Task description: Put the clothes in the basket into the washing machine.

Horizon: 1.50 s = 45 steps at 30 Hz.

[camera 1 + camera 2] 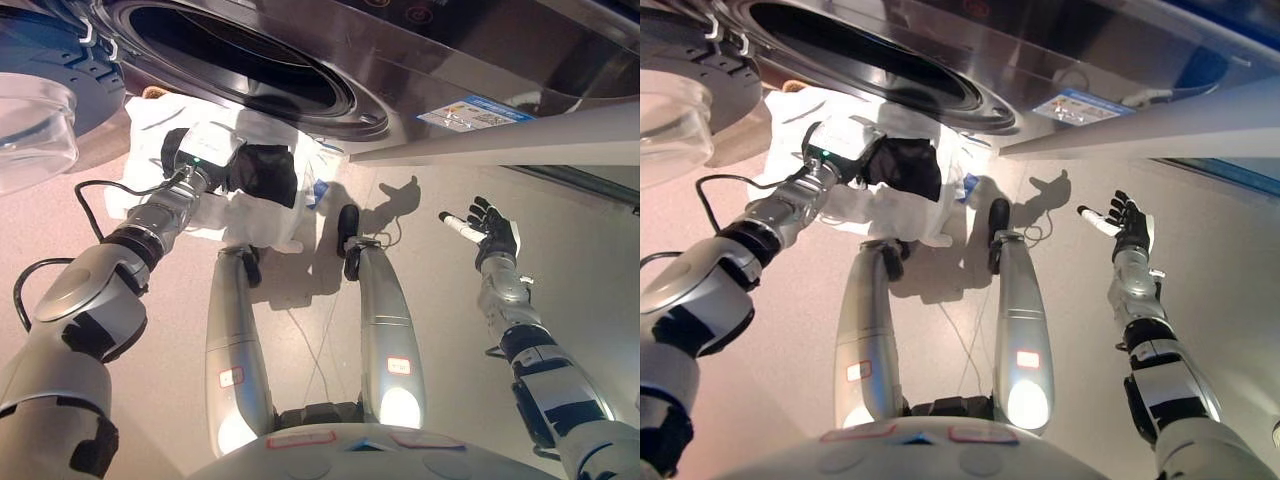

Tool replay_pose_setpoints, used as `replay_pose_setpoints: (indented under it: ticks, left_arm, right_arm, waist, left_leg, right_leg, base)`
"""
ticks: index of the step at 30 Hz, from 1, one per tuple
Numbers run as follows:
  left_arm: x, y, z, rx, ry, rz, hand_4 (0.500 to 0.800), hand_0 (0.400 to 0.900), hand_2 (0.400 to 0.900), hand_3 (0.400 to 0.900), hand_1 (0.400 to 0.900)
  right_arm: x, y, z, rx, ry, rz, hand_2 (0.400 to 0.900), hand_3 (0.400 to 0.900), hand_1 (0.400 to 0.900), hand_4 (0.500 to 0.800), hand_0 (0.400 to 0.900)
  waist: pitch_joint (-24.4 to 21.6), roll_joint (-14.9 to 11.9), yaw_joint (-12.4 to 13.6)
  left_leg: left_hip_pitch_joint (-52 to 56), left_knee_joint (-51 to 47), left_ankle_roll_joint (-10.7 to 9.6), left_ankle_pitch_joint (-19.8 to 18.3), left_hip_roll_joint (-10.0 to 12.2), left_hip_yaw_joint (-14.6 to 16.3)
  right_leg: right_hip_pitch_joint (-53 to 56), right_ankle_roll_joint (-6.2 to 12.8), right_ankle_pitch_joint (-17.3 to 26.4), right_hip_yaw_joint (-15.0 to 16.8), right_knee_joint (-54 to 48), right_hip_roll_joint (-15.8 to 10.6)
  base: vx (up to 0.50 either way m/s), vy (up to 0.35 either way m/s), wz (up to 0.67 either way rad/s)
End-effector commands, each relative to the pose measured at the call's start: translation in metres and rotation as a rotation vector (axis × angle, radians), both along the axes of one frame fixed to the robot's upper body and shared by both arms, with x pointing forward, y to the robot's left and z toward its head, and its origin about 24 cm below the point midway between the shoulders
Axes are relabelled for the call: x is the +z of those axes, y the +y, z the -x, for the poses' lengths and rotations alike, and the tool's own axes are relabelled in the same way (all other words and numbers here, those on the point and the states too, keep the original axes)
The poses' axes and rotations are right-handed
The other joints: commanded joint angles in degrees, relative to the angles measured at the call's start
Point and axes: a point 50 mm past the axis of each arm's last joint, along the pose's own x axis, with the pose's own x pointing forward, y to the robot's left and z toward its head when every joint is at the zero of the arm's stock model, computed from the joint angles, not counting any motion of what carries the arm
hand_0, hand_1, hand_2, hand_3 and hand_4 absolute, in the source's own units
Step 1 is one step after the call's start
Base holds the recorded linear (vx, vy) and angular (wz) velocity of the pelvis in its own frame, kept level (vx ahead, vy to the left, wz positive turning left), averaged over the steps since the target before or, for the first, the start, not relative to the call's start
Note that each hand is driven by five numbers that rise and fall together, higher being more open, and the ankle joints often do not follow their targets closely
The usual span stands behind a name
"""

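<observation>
Left hand (pixel 262 172) grips white garment (pixel 260 222).

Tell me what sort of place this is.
Probably a laundry area: a front-loading washing machine with its round door swung open, and white clothes gripped by the left robot hand below the drum opening.

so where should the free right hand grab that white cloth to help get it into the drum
Judging by its pose, take the white cloth at its loose lower right edge, coming from the right: the left hand already covers the upper middle, while the right hand hovers open, well away.
</observation>
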Motion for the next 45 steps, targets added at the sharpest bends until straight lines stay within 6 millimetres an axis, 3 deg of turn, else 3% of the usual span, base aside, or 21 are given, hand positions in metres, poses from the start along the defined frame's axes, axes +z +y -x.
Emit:
replay_pose_setpoints:
  ticks: [1,15,35,36,37,38,45]
  left_arm:
    - [0.005,0.009,-0.001,0.032,-0.031,0.026,0.800,0.900,0.900,0.900,0.900]
    - [0.018,0.027,-0.002,0.087,-0.069,-0.028,0.800,0.900,0.900,0.900,0.900]
    - [0.047,0.054,-0.002,0.169,-0.161,-0.061,0.800,0.900,0.900,0.900,0.900]
    - [0.047,0.054,-0.002,0.172,-0.162,-0.054,0.708,0.747,0.747,0.747,0.747]
    - [0.047,0.054,-0.002,0.172,-0.162,-0.054,0.639,0.631,0.631,0.631,0.631]
    - [0.047,0.053,-0.002,0.177,-0.167,-0.038,0.500,0.400,0.400,0.400,0.400]
    - [0.043,0.051,-0.002,0.177,-0.162,-0.003,0.500,0.400,0.400,0.400,0.400]
  right_arm:
    - [0.008,-0.037,0.021,-0.073,-0.015,0.084,0.900,0.900,0.900,0.800,0.900]
    - [0.019,-0.041,0.020,-0.083,-0.077,0.084,0.900,0.900,0.900,0.800,0.900]
    - [0.038,-0.044,0.017,-0.092,-0.181,0.072,0.900,0.900,0.900,0.800,0.900]
    - [0.037,-0.043,0.017,-0.092,-0.180,0.071,0.900,0.900,0.900,0.800,0.900]
    - [0.037,-0.043,0.017,-0.092,-0.180,0.071,0.900,0.900,0.900,0.800,0.900]
    - [0.037,-0.044,0.018,-0.098,-0.181,0.070,0.900,0.900,0.900,0.800,0.900]
    - [0.037,-0.047,0.021,-0.101,-0.178,0.073,0.900,0.900,0.900,0.800,0.900]
  waist:
    - [-3.78,0.91,-0.06]
    - [-3.96,-0.23,-0.97]
    - [-3.92,-1.81,-2.15]
    - [-3.99,-1.87,-2.15]
    - [-4.04,-1.87,-2.15]
    - [-4.25,-1.94,-2.22]
    - [-5.63,-1.66,-2.40]
  left_leg:
    - [0.38,-0.69,-0.33,-3.06,-0.27,-1.95]
    - [-6.82,4.57,-0.05,-4.75,-0.29,-2.77]
    - [-14.28,14.86,2.25,-10.13,0.18,-1.63]
    - [-14.43,15.02,2.30,-10.17,0.12,-1.61]
    - [-14.48,15.04,2.30,-10.18,0.12,-1.60]
    - [-14.61,15.13,2.33,-10.22,0.04,-1.52]
    - [-15.19,14.98,2.18,-9.87,-0.24,-1.64]
  right_leg:
    - [2.99,0.00,-5.37,-0.52,1.82,1.65]
    - [-3.46,-0.14,-6.44,-1.01,5.96,1.74]
    - [-11.71,0.73,-8.22,-1.32,14.38,2.81]
    - [-11.92,0.72,-8.14,-1.33,14.49,2.83]
    - [-11.98,0.72,-8.15,-1.33,14.51,2.83]
    - [-12.26,0.66,-8.07,-1.31,14.61,2.90]
    - [-13.20,0.16,-8.03,-1.24,14.65,3.07]
  base:
    - [0.00,0.000,0.00]
    - [0.00,0.001,-0.01]
    - [0.01,0.028,-0.07]
    - [-0.01,0.020,-0.04]
    - [-0.01,0.027,-0.06]
    - [-0.01,0.021,-0.04]
    - [0.00,0.004,-0.01]
